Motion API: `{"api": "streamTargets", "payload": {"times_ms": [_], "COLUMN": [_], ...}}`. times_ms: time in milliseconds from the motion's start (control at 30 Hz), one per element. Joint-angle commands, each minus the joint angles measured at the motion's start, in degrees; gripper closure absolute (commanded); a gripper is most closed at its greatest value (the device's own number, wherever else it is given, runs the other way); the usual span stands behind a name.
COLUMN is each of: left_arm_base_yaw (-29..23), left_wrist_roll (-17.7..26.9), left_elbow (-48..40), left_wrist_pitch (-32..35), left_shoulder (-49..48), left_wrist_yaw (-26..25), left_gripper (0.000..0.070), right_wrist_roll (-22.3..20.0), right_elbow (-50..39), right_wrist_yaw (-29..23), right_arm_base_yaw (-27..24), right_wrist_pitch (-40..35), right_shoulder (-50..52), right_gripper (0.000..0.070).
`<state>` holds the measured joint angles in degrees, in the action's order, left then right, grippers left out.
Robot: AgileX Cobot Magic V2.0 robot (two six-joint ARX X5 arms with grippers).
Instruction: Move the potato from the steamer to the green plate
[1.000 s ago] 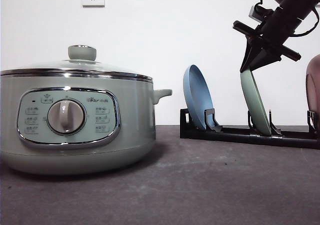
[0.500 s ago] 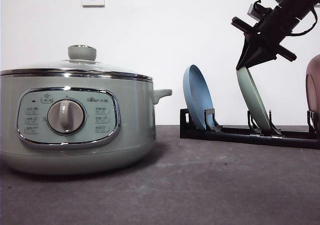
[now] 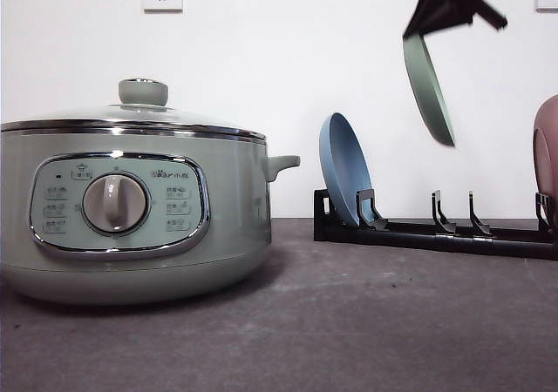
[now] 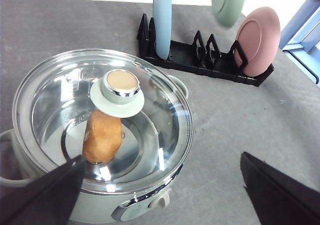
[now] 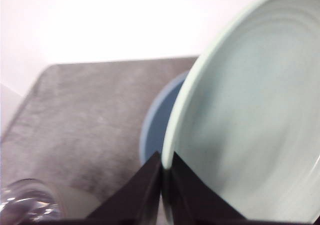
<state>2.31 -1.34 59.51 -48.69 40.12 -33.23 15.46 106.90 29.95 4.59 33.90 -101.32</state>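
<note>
Right gripper [image 3: 427,22]: clamped on the rim of the green plate [image 3: 428,89]; I see the plate hanging edge-on, tilted, in the air above the black rack [image 3: 436,233].
Left gripper [image 4: 160,185]: fingers spread wide apart, holding nothing, above the steamer [image 4: 100,135].
Potato [image 4: 102,136]: inside the steamer, under the glass lid [image 4: 60,100], which is on.
Rack: blue plate [image 3: 344,181] stands at its left end, pink plate [image 4: 257,41] at its right end.
Counter [image 3: 349,322]: steamer sits at left, rack behind at right.
</note>
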Motion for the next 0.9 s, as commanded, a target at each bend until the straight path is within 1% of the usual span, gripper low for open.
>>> {"api": "streamTargets", "payload": {"times_ms": [0,100,200,367,500,700,800,867], "left_arm_base_yaw": [0.07,0.07,0.07,0.07,0.07,0.07,0.07,0.07], "left_wrist_roll": [0.68,0.68,0.68,0.68,0.68,0.68,0.7,0.7], "left_elbow": [1.31,1.31,1.31,1.31,1.31,1.31,1.31,1.31], "left_wrist_pitch": [0.26,0.26,0.28,0.26,0.26,0.28,0.26,0.26], "left_shoulder": [0.31,0.31,0.31,0.31,0.31,0.31,0.31,0.31], "left_wrist_yaw": [-0.42,-0.42,-0.42,-0.42,-0.42,-0.42,-0.42,-0.42], "left_gripper": [0.0065,0.0065,0.0065,0.0065,0.0065,0.0065,0.0065,0.0065], "right_wrist_roll": [-1.07,-3.2,-6.66,-13.06,-17.41,-22.39,-23.12,-23.12], "right_elbow": [1.73,1.85,1.85,1.85,1.85,1.81,1.3,-0.06], "right_wrist_yaw": [0.29,0.03,-0.67,-6.16,-10.06,-20.59,-25.39,-28.03], "right_arm_base_yaw": [1.0,2.45,4.32,8.13,11.95,20.44,25.52,28.99], "right_wrist_pitch": [1.24,4.03,8.04,16.55,23.62,35.37,40.82,42.38], "right_shoulder": [0.56,2.95,5.63,9.94,13.1,15.66,15.67,15.72], "right_gripper": [0.0693,0.0693,0.0693,0.0694,0.0694,0.0694,0.0695,0.0695]}}
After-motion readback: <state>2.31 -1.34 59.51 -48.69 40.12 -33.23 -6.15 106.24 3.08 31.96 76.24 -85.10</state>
